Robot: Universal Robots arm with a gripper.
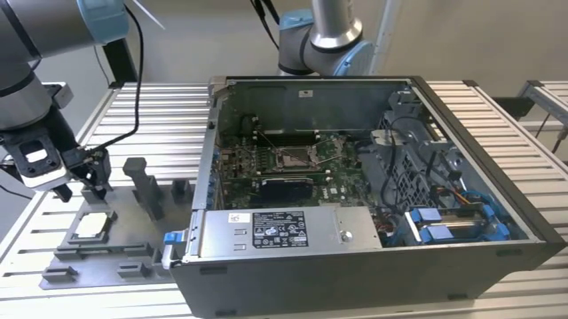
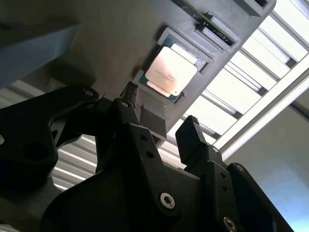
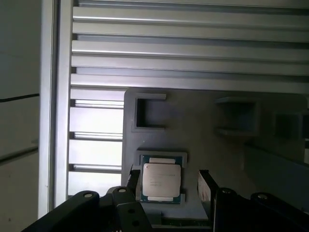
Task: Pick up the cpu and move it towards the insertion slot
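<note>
Above the grey fixture [image 1: 133, 249], at the exterior view's left, the gripper [image 1: 80, 191] hangs from the arm [image 1: 26, 80] with its two black fingers [image 2: 129, 104] spread apart and nothing between them. In the second wrist view the gripper [image 2: 161, 103] has its tips short of the cpu [image 2: 170, 71], with a gap between them and the chip. In the first wrist view the gripper [image 3: 169, 180] frames the cpu [image 3: 161, 179], one finger [image 3: 205, 186] to each side of it.

The cpu [image 1: 92, 226] lies flat in a square recess of the fixture, pale top up, just below the gripper in the exterior view. Grey posts [image 1: 146, 189] stand on the fixture beside it, toward the case [image 1: 310, 100]. The fixture rests on a table [image 1: 151, 100] of silvery slats.

The case lies open on the same table, at the exterior view's right of the fixture. Inside, on the green board [image 1: 337, 183], the slot [image 1: 293, 156] shows as a small metal-framed square, well apart from the cpu and the gripper. A silver box [image 1: 275, 229] with a white label lies along the case's near edge.
</note>
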